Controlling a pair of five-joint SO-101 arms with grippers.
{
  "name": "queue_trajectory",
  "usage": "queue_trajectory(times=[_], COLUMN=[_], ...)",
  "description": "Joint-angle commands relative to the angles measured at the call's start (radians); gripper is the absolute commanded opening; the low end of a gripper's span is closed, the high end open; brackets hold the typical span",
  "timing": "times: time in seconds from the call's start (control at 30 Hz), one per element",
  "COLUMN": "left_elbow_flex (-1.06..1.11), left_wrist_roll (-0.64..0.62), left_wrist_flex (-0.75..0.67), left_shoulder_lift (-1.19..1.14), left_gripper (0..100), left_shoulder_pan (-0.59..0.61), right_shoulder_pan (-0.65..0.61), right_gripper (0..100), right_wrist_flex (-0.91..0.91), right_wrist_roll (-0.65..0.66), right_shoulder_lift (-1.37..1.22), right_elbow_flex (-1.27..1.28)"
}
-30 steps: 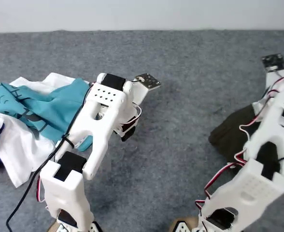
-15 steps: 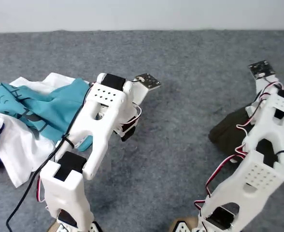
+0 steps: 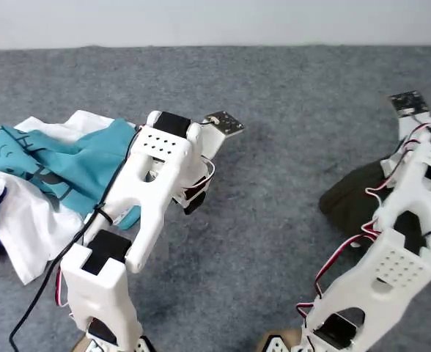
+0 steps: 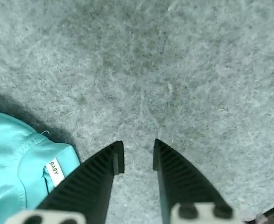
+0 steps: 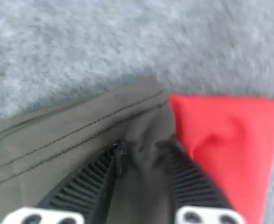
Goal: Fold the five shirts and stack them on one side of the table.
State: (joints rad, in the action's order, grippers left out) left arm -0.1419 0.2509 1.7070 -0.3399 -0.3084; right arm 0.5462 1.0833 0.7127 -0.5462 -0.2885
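A teal shirt (image 3: pixel 76 165) lies crumpled on top of white shirts (image 3: pixel 17 220) at the table's left side. My left arm (image 3: pixel 157 169) stands over the pile's right edge. In the left wrist view my left gripper (image 4: pixel 138 156) hangs open just above bare carpet, with the teal shirt's (image 4: pixel 20 163) labelled edge beside one finger. A dark olive shirt (image 3: pixel 347 205) lies at the right under my right arm (image 3: pixel 413 213). My right gripper (image 5: pixel 144 161) is partly open around a bunched fold of the olive shirt (image 5: pixel 58 140), with a red shirt (image 5: pixel 221 130) right beside it.
Grey carpet (image 3: pixel 274 95) covers the whole table, and a pale wall runs along the far edge. A wide stretch of carpet lies between the two arms. A black cable (image 3: pixel 39 293) trails down beside the left arm's base.
The right arm swung a little to the left, then back to the right, with the olive shirt's edge shifting slightly under it. The left arm and the teal pile have not moved.
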Motion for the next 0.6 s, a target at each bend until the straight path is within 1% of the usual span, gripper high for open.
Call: queue_trajectory(times=[0.0, 0.13, 0.23, 0.33, 0.4, 0.57], left_elbow_flex=[-0.002, -0.002, -0.002, -0.002, -0.007, -0.007], left_wrist_roll=[0.006, 0.006, 0.006, -0.002, -0.049, -0.129], left_wrist_flex=[0.008, 0.003, 0.002, 0.002, -0.008, -0.032], left_shoulder_lift=[0.057, 0.057, 0.055, 0.055, 0.055, 0.055], left_gripper=[11, 11, 11, 11, 11, 11], left_shoulder_pan=[0.011, 0.011, 0.046, 0.117, 0.167, 0.336], right_shoulder_pan=[0.048, 0.048, 0.048, 0.050, 0.047, -0.038], right_gripper=[23.6, 23.6, 23.6, 23.6, 23.6, 23.5], right_wrist_flex=[0.088, 0.196, 0.242, 0.295, 0.352, 0.610], right_wrist_roll=[-0.023, -0.028, -0.054, -0.120, -0.140, -0.138], right_shoulder_lift=[0.125, 0.257, 0.367, 0.472, 0.526, 0.581], right_elbow_flex=[-0.040, -0.040, -0.040, -0.040, -0.037, -0.034])
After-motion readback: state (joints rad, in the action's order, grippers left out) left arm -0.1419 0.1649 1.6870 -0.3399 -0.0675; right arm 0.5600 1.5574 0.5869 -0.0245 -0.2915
